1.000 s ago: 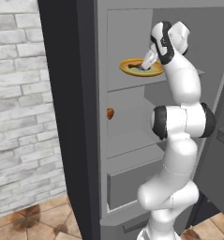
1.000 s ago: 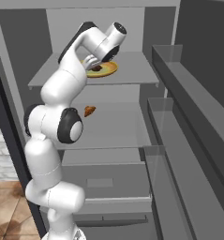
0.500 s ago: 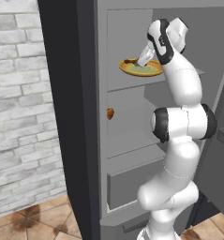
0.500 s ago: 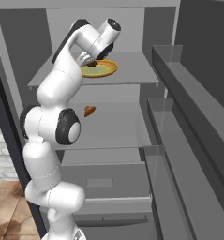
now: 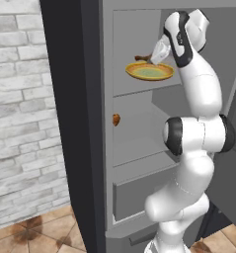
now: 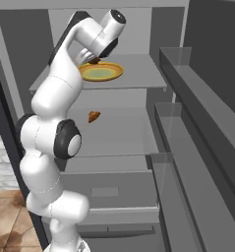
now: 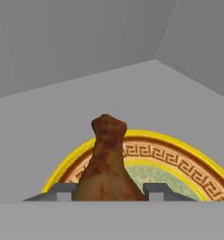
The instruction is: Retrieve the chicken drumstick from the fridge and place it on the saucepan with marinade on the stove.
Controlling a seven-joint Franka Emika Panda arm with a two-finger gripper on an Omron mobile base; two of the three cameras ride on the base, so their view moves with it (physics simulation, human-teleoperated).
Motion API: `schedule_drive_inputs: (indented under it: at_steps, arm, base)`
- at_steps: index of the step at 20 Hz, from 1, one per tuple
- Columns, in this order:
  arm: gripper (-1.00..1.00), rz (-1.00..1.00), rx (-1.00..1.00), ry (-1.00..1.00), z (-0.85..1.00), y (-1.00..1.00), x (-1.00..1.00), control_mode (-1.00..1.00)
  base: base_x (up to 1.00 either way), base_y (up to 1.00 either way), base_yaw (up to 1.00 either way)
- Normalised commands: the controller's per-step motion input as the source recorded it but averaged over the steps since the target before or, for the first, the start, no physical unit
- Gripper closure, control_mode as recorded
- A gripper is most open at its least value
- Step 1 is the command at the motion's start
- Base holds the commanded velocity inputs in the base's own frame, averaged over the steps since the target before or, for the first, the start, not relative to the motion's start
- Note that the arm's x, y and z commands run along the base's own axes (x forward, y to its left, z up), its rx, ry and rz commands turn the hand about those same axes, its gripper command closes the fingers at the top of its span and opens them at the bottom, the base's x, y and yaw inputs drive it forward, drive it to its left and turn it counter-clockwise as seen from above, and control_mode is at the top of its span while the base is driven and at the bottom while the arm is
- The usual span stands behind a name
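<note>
— So where does the fridge (image 6: 138, 29) stand?
— Open, with a yellow-rimmed plate (image 5: 149, 72) on its upper shelf.
— And the gripper (image 7: 107, 193)?
— Clamped on the chicken drumstick (image 7: 105, 159), held just above that plate, narrow end pointing away.

The left base view looks from behind and left of the white arm, forward into the tall grey matte fridge (image 5: 139, 29) with its door open, a whitish brick wall (image 5: 16, 99) at its left edge; the right base view looks from behind and right, taking in the door shelves; both share the round yellow-rimmed plate (image 5: 150, 72) (image 6: 101, 72) on the upper shelf; the hand view sits close above that plate (image 7: 179, 159), looking along the dark-brown drumstick-shaped piece of meat (image 7: 105, 164).
</note>
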Motion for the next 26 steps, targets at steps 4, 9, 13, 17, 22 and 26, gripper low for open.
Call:
schedule_drive_inputs:
  at_steps: [4, 9, 13, 17, 22, 26]
  arm:
    - [1.0, 0.0, 0.0, -0.12, 0.0, 0.0, -0.87, -1.0]
    - [1.0, 0.0, 0.0, -0.11, 0.0, 0.08, -1.0, -1.0]
    - [1.0, 0.0, 0.0, -0.11, 0.0, 0.22, -1.0, -1.0]
    - [1.0, -0.05, 0.02, -0.14, 0.0, 0.23, -1.0, -1.0]
    - [1.0, -0.21, 0.07, -0.18, 0.0, 0.06, -1.0, -1.0]
    - [1.0, -0.41, 0.09, -0.13, 0.0, 0.1, -1.0, -1.0]
  base:
    - [0.0, 0.0, 0.0]
    - [0.0, 0.0, 0.0]
    - [0.0, 0.0, 0.0]
    - [0.0, 0.0, 0.0]
    - [0.0, 0.0, 0.0]
    - [0.0, 0.0, 0.0]
